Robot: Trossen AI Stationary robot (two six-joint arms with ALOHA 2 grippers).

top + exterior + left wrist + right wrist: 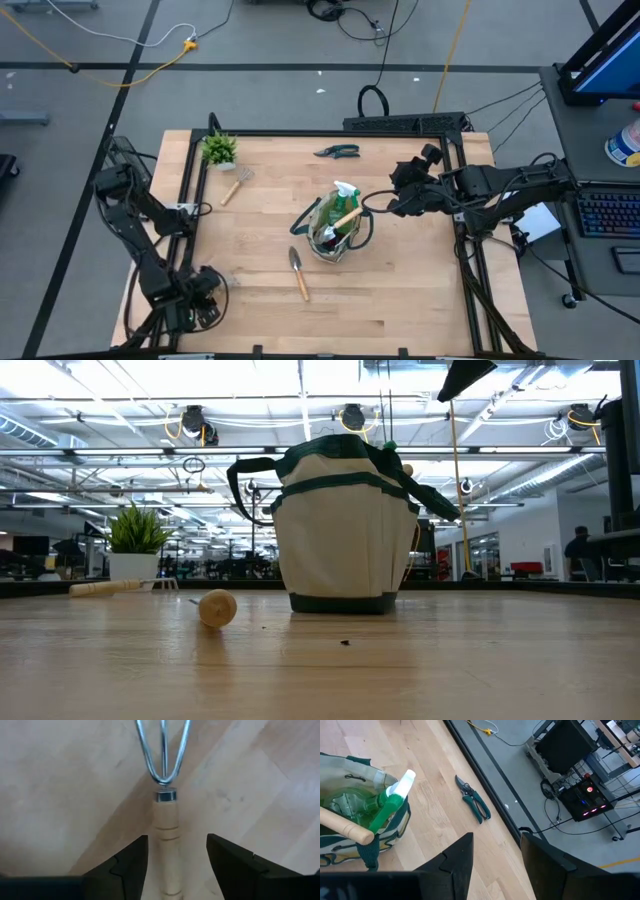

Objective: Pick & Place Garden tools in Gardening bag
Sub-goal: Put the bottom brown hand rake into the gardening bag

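The beige gardening bag [335, 228] with green trim stands mid-table; a green spray bottle [394, 800] and a wooden tool handle [345, 826] stick out of it. My left gripper [177, 845] is open at the table's near left corner. Its fingers stand on either side of the wooden handle [167, 845] of a hand rake lying flat, with a gap on each side. My right gripper [496, 845] is open and empty above the table, right of the bag. A trowel [298, 272], another hand rake [237, 183] and dark shears [337, 152] lie on the table.
A small potted plant [219, 150] stands at the far left corner. In the low view the trowel's round handle end [217, 607] lies in front of the bag [345, 530]. A black frame rail [330, 133] runs along the table's far edge.
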